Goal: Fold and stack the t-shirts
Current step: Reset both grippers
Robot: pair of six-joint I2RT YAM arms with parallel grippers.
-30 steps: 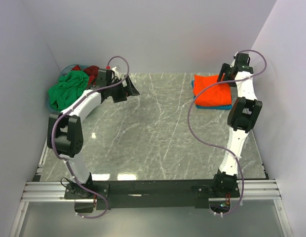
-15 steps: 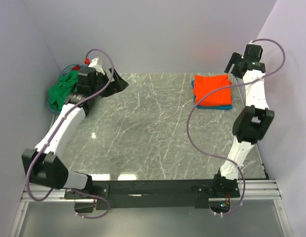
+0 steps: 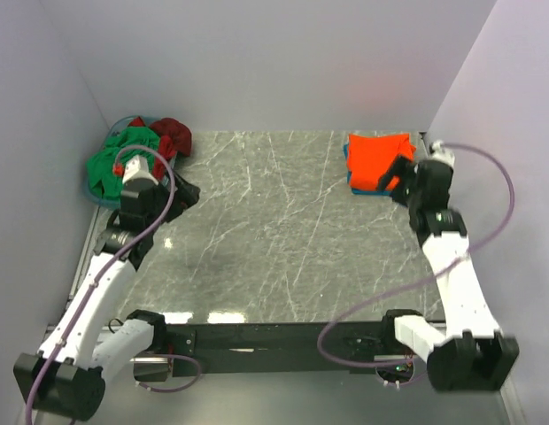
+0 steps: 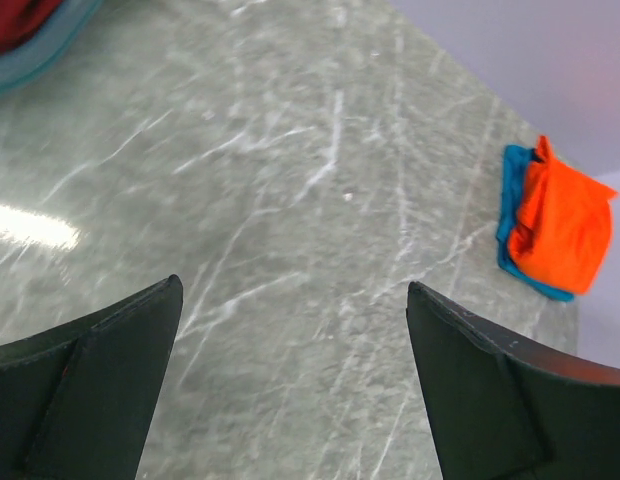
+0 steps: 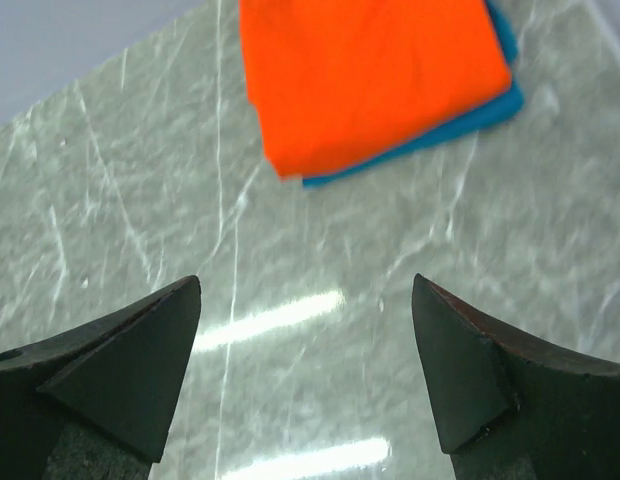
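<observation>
Mostly covered: teal t-shirt (image 5: 460, 130), seen only as a thin edge under the folded orange t-shirt (image 3: 376, 162) stacked on it at the far right corner of the tabletop (image 3: 274, 239). Near right corner of that stack masked in the overhead view by the right tool (image 3: 400, 173).

Heaped unfolded at the far left corner: green t-shirt (image 3: 115, 164) and dark red t-shirt (image 3: 173, 135), filling a blue basket (image 3: 90, 190) with only bits of rim visible. Lower layers of the heap hard to make out. Cut off at the top left corner of the left wrist view: a scrap of red cloth and a curve of basket rim.

Left tool (image 4: 293, 290) just beside the basket, over bare marbled tabletop, fingers spread wide, gripping nothing. Right tool near the stack, pointed toward it, likewise gaping wide and empty. No cloth between or against its fingers in the wrist view.
</observation>
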